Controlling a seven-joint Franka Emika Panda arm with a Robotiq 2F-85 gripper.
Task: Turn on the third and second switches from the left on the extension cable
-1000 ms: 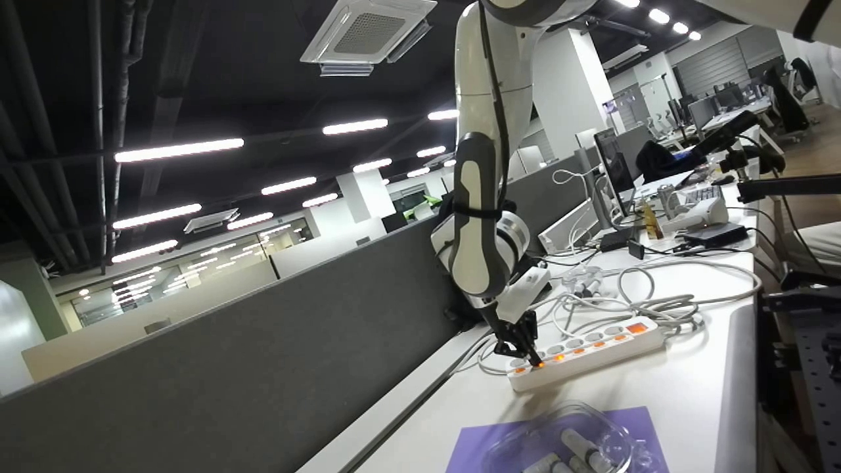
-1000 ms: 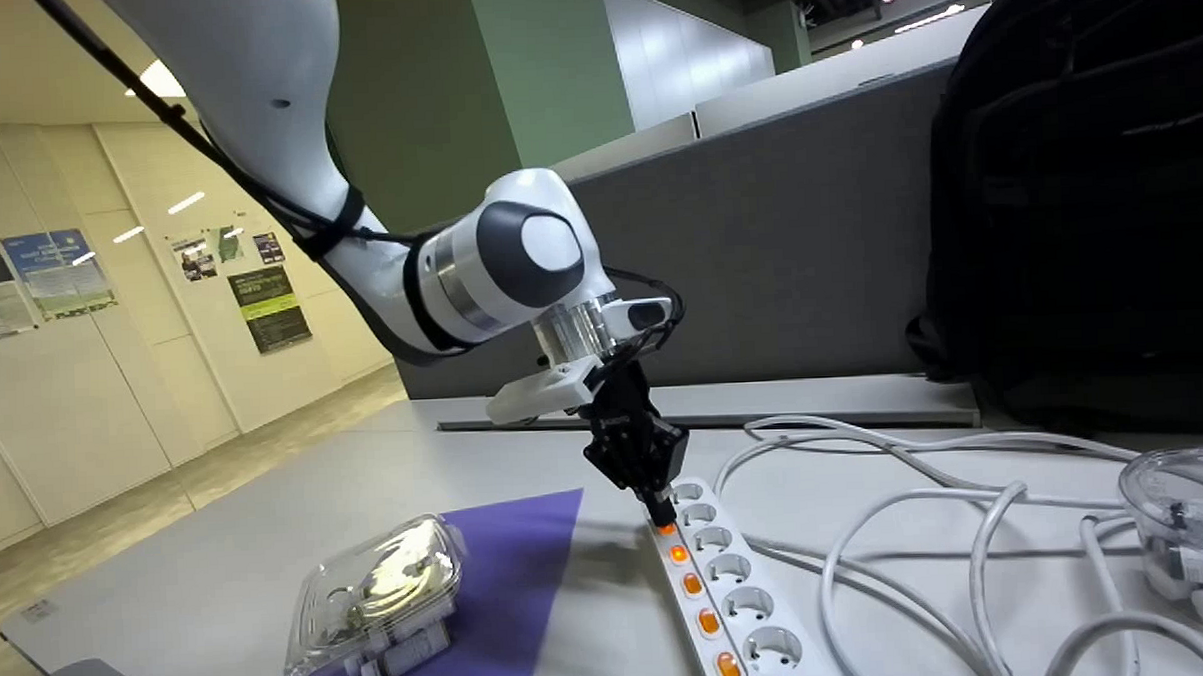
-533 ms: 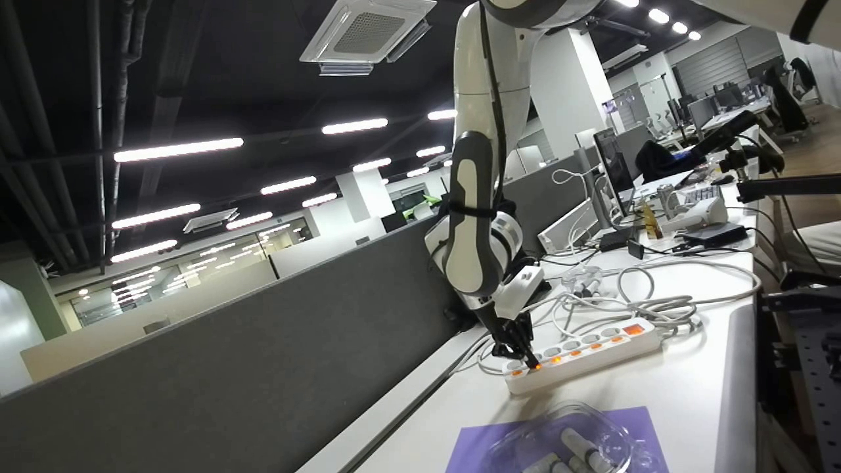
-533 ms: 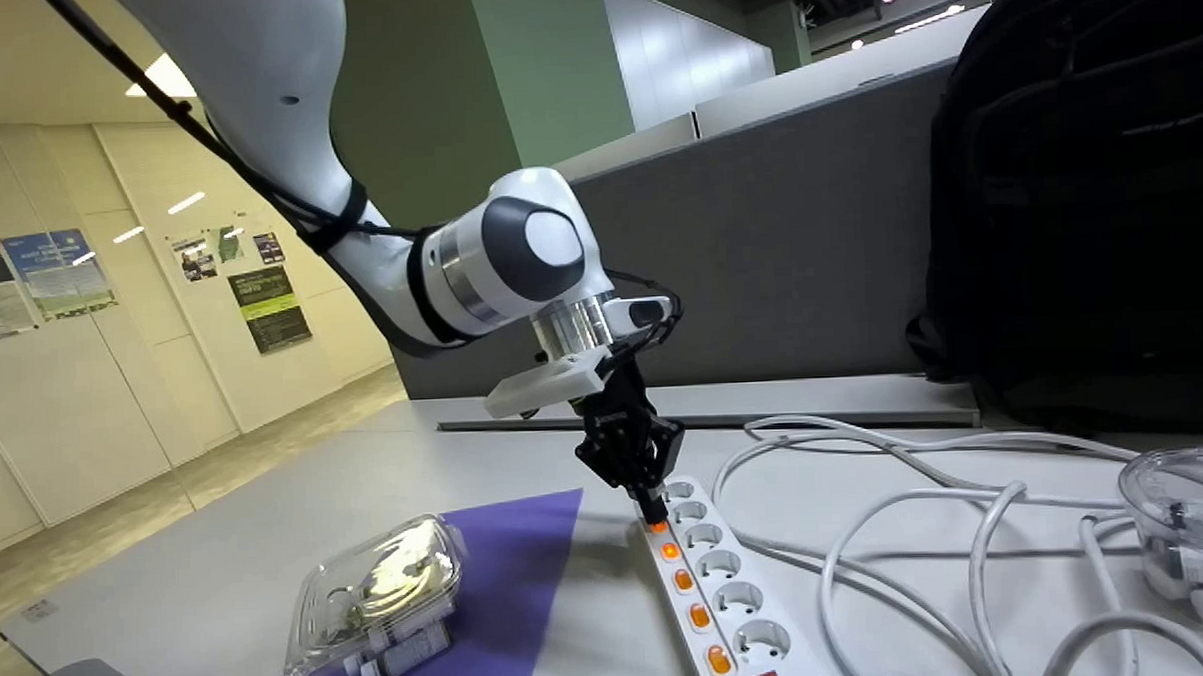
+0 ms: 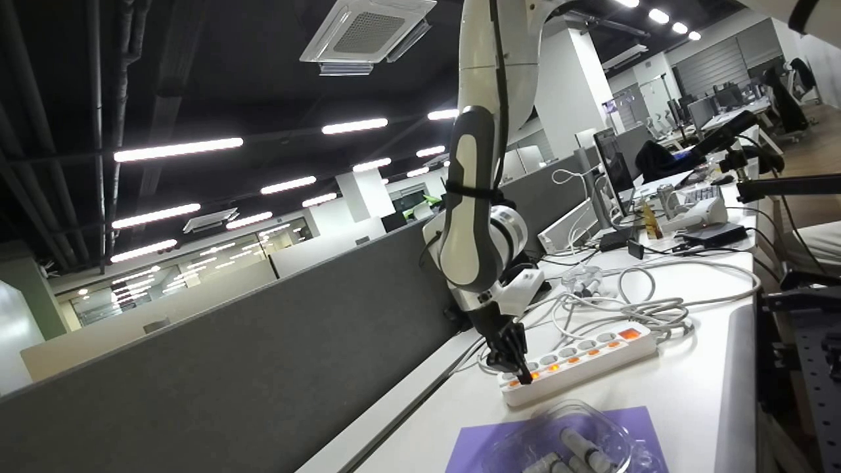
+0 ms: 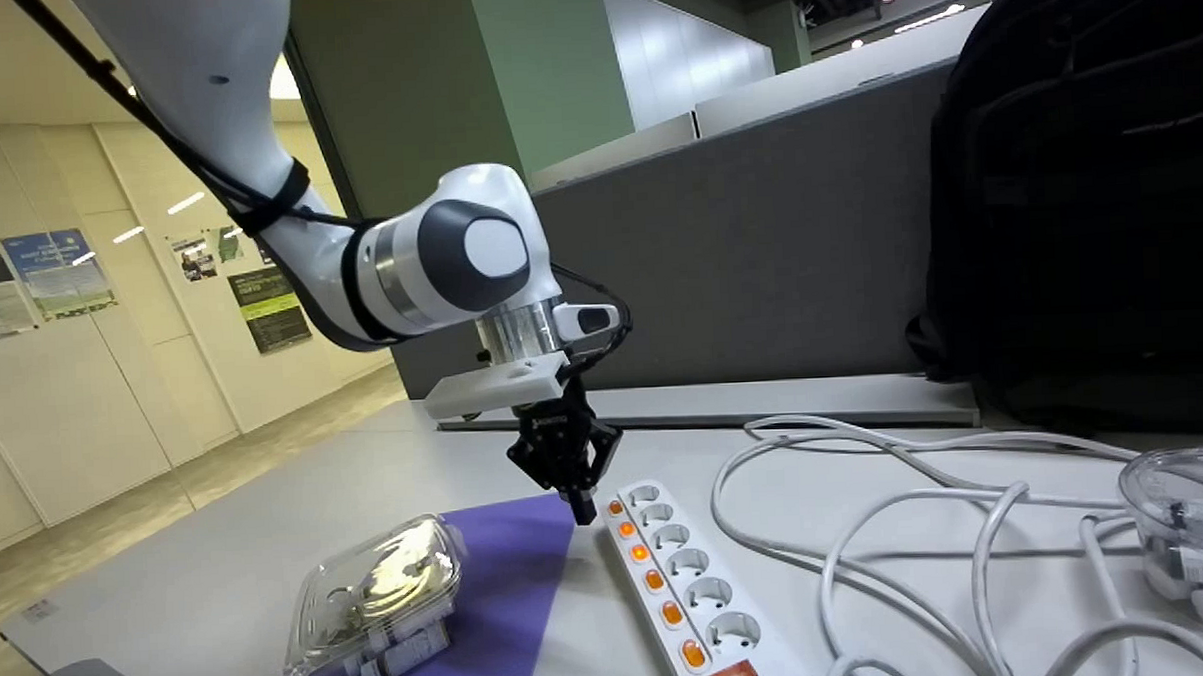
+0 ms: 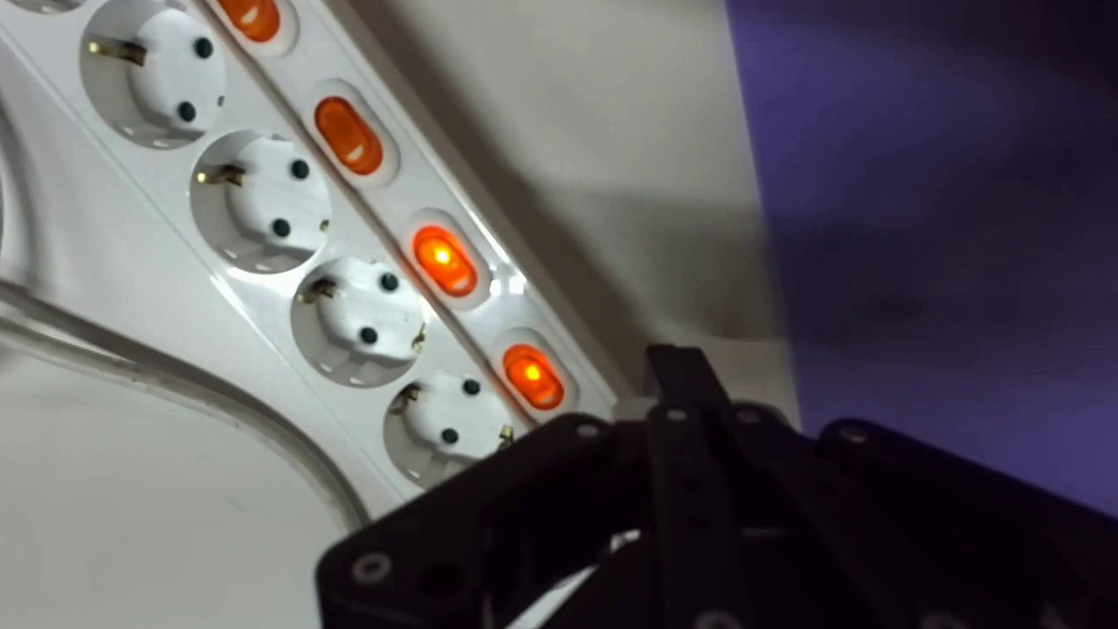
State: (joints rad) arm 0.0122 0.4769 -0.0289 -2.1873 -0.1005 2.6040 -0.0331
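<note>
The white extension cable's power strip (image 6: 686, 562) lies on the desk with a row of orange switches. It also shows in an exterior view (image 5: 585, 376) and in the wrist view (image 7: 261, 201). Two neighbouring switches glow: the second (image 6: 627, 529) and third (image 6: 639, 553) from the far end. In the wrist view these lit switches (image 7: 534, 376) (image 7: 446, 261) glow bright orange; the others seen are dull. My gripper (image 6: 583, 511) is shut and empty, its tips beside the strip's far end on the purple-sheet side, apart from the switches. It also shows in the wrist view (image 7: 686, 371).
A purple sheet (image 6: 530, 591) lies beside the strip, with a clear plastic box (image 6: 380, 586) on it. Loose white cables (image 6: 839, 560) and a clear round container (image 6: 1193, 527) are on the strip's other side. A grey partition (image 6: 759, 262) stands behind.
My gripper has come off the second switch and moved sideways toward the purple sheet, staying shut. The strip has slid a little the same way. The second switch is now uncovered and lit.
</note>
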